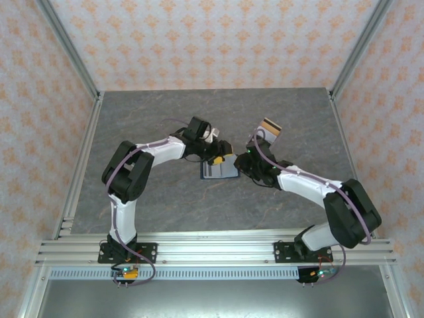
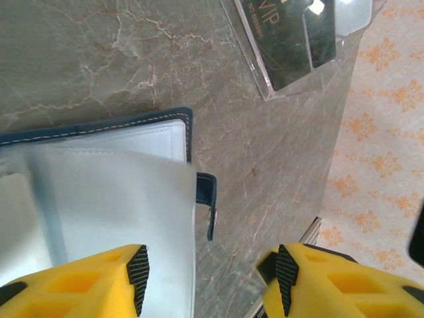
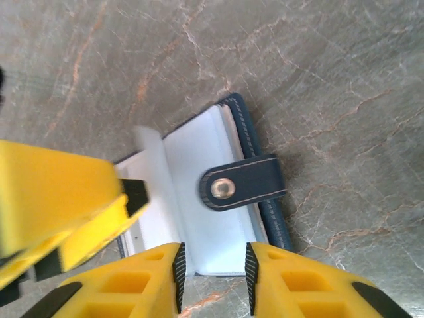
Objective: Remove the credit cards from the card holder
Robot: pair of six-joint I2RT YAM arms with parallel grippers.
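The card holder [image 1: 218,170] lies open on the grey tabletop [image 1: 146,119], in the middle of the top view. Its inside shows pale, see-through pockets [image 2: 112,199]. Its little blue tab [image 3: 242,185] has a round snap.

The credit cards [image 1: 270,127] sit in a small stack up and to the right of it. A black card [image 2: 291,36] lies in a clear sleeve.

The left gripper [image 2: 211,281] has its jaws partly open over the pockets. The right gripper [image 3: 213,268] has its jaws close together at the card holder's edge. I cannot tell if they pinch it.
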